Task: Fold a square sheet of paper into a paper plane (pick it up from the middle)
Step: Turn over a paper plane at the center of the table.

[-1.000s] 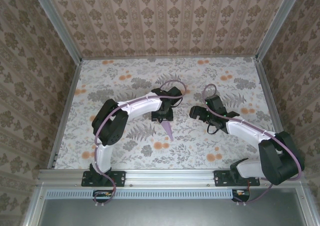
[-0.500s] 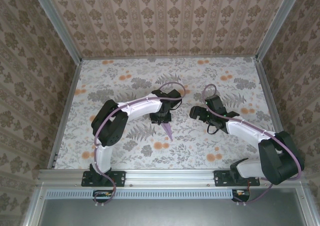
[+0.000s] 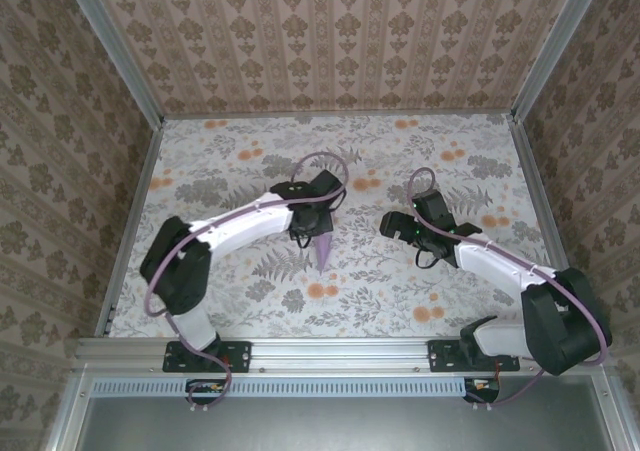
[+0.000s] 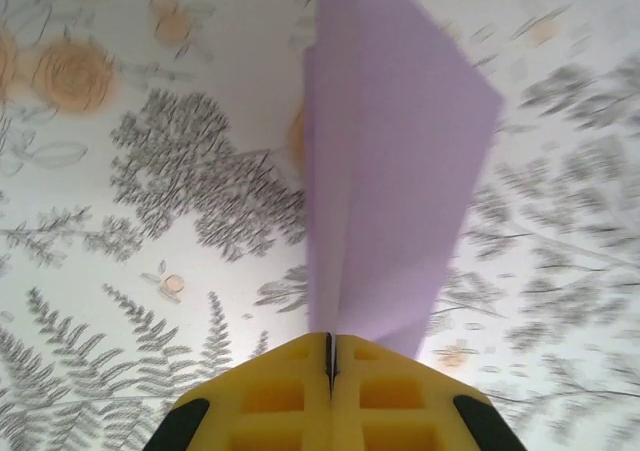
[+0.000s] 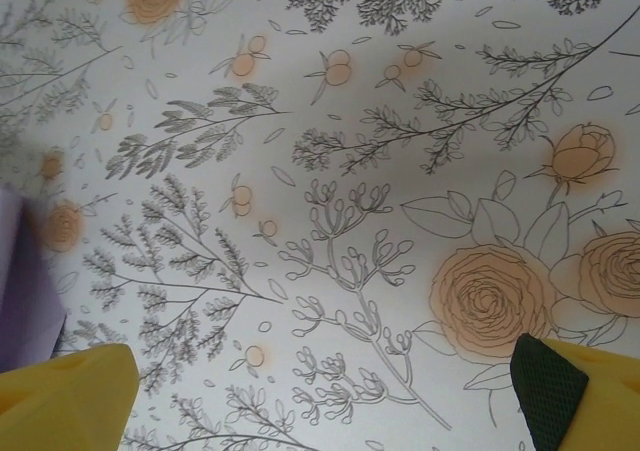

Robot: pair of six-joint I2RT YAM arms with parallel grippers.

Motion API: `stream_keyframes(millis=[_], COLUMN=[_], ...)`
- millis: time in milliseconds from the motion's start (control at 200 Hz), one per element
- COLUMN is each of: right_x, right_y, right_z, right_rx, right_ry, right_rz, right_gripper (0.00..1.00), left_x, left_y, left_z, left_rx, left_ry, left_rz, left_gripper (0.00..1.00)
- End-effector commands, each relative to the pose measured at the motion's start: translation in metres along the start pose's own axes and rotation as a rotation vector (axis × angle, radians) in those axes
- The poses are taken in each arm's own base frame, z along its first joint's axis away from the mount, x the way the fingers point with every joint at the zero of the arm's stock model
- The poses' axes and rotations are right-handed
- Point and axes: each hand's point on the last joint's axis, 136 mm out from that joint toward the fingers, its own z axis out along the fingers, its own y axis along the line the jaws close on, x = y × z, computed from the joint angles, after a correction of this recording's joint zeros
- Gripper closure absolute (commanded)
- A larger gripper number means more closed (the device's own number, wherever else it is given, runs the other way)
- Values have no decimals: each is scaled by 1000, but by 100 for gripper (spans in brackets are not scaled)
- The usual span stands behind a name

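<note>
The square sheet of paper is folded into a slim lavender paper plane (image 3: 323, 252), its point toward the near edge. My left gripper (image 3: 311, 227) is shut on the middle of its fold near the table's middle. In the left wrist view the yellow jaws (image 4: 331, 346) meet on the centre fold, and the paper plane (image 4: 395, 161) stretches away from them over the floral tabletop. My right gripper (image 3: 391, 224) stands open to the right of the plane, apart from it. Its yellow fingers (image 5: 70, 396) are spread wide with nothing between them, and a strip of the paper plane (image 5: 22, 291) shows at the left edge.
The floral tabletop (image 3: 250, 161) is bounded by patterned walls on three sides and a metal rail (image 3: 340, 349) at the near edge. The two arm bases are bolted to that rail.
My left jaws have closed on the middle of the plane's fold. The left arm has swung left and stretched out, carrying the plane slightly left. The right arm has hardly moved.
</note>
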Motion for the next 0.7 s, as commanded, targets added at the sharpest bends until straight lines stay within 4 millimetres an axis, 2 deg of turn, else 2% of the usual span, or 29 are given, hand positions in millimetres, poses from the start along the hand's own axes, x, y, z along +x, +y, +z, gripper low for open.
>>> stream_keyframes(millis=[0,180,290,505,695], right_x=[-6,-6,-4,10,30], right_y=[17,45,66,97,130], right_z=[-11,-21,-28,-27,-14], right_rx=[-78,-228,-335,-395,-397], right_ry=[5,27,39,86,159], right_rz=[17,16,16,-32,-102], right_gripper=[2,2,5,16,30], left_x=[-15,-16,-12,-1,14], left_y=[-22,-47,-53,-43,-20], left_z=[-10,-10,-3,24,41], left_rx=[209,489,601,694,668], left_ry=[-42,-37,-37,2,35], left_rz=[3,-10,-24,-112,-166], left_gripper=[100,100,100,100,100])
